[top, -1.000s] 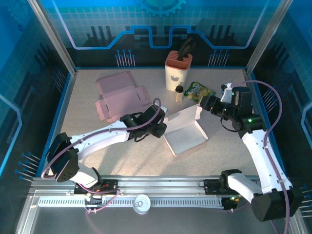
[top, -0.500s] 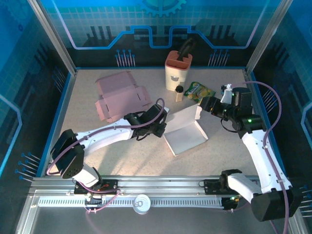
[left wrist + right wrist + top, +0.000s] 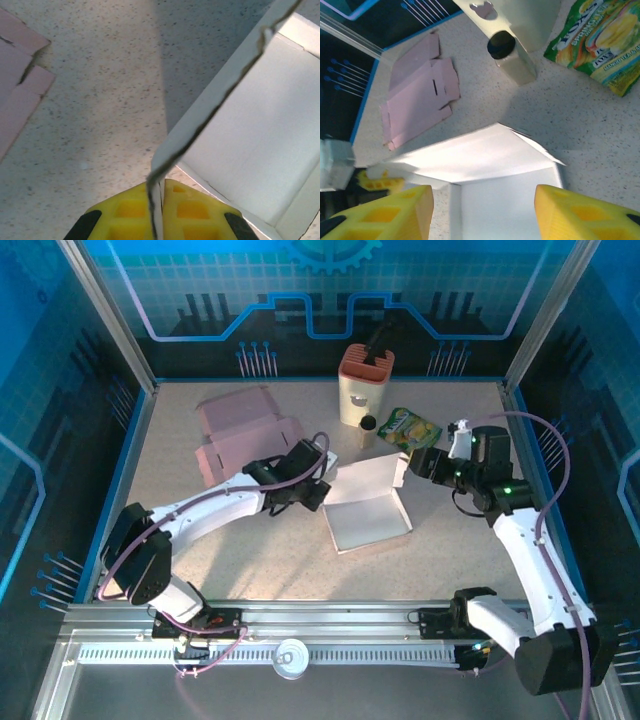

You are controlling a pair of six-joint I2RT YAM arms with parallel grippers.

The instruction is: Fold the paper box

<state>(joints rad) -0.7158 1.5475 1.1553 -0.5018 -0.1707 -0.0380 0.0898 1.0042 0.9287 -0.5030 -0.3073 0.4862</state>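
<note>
The white paper box lies open in the middle of the table, its lid flap standing up at the back. My left gripper is at the flap's left end. In the left wrist view the gripper is shut on the flap's thin edge, with the box's white inside to the right. My right gripper hovers open at the box's back right corner. From the right wrist, the yellow fingers of that gripper stand wide apart above the box, touching nothing.
A flat pink box blank lies at the back left. A pink-rimmed holder, a small bottle and a green snack bag stand behind the box. Frame posts and blue walls ring the table.
My left gripper has shut on the flap's edge and drawn the box left and back. The right gripper came down slightly, still open.
</note>
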